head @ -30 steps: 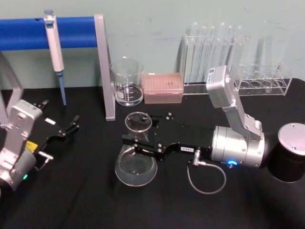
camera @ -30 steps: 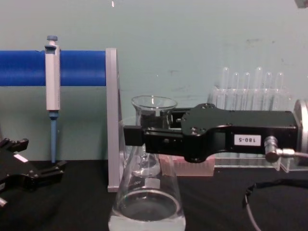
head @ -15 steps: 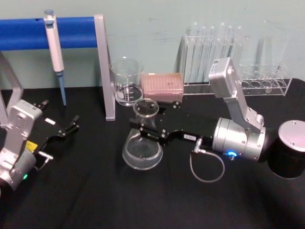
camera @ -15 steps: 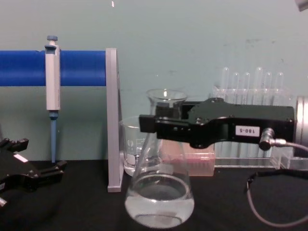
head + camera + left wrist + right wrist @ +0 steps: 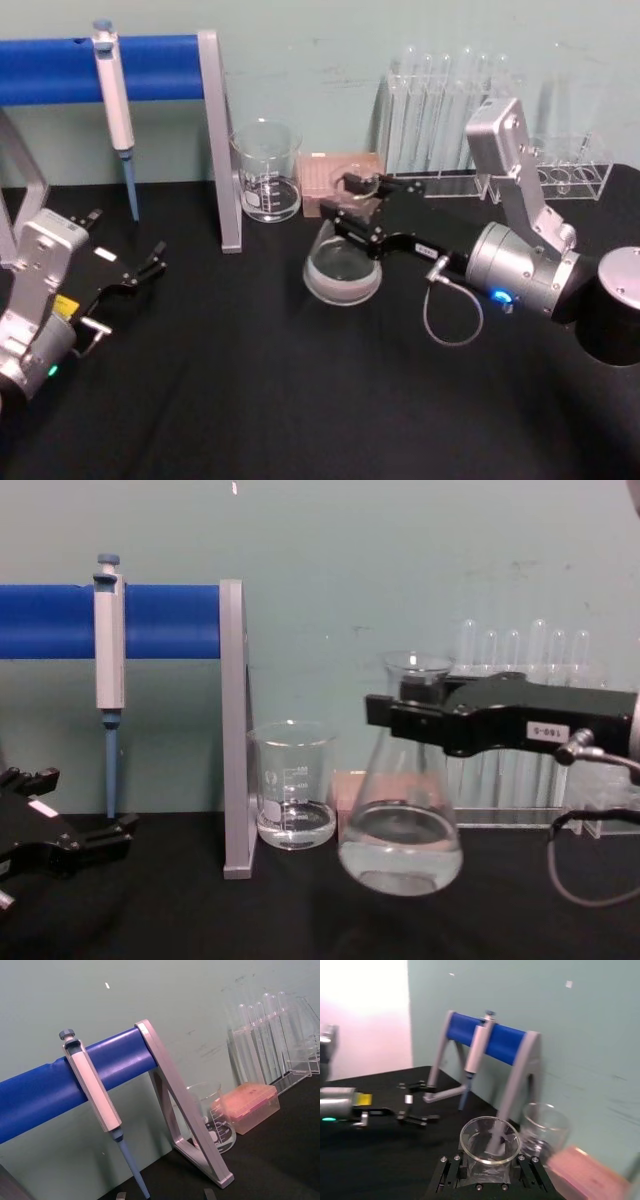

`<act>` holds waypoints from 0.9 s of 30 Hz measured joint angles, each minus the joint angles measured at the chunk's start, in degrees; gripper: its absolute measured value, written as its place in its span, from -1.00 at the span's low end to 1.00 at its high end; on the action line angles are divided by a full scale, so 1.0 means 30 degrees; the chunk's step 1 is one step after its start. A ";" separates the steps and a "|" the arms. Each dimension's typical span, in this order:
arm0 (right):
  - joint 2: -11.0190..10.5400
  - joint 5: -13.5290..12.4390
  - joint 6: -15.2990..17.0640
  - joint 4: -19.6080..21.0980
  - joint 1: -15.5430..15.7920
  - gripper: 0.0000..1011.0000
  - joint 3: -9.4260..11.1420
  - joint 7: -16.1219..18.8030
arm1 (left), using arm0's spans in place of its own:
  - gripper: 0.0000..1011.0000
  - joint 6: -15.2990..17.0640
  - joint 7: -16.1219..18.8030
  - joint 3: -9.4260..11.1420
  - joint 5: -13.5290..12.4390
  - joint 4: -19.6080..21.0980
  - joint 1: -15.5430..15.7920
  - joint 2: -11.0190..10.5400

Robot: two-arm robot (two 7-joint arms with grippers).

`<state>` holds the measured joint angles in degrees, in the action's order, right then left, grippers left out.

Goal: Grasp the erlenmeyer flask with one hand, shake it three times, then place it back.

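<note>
The erlenmeyer flask (image 5: 400, 845) is clear glass with a little clear liquid in its wide base. It hangs off the table, tilted, in front of the pink box. The hand, my right gripper (image 5: 405, 712), is shut on its neck just below the flared rim. In the head view the flask (image 5: 342, 272) shows its base towards the camera, with the right gripper (image 5: 352, 207) behind it. The right wrist view looks down at the flask's rim (image 5: 490, 1141) between my fingers (image 5: 451, 1172). My left gripper (image 5: 125, 242) rests open at the table's left, far from the flask.
A glass beaker (image 5: 267, 182) stands just left of the flask. Left of it is the grey post (image 5: 220, 150) of a blue stand holding a pipette (image 5: 115, 90). A pink box (image 5: 325, 178) and test tube racks (image 5: 450, 110) line the back. A black part of my right arm is far right.
My right gripper has carried the flask up, to the right and towards the back of the table, tilting it. The left arm has not moved.
</note>
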<state>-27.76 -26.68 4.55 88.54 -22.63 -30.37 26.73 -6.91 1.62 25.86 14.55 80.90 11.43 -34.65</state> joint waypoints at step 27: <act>0.0815 0.1236 0.0655 -0.0936 0.0503 -0.11 0.2275 -0.2018 | 0.98 0.0000 0.0001 -0.0001 0.0000 0.0000 0.0001 0.0000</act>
<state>-25.32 -22.97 6.52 85.73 -21.12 -23.54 20.67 -6.91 1.62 25.86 14.55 80.90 11.44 -34.65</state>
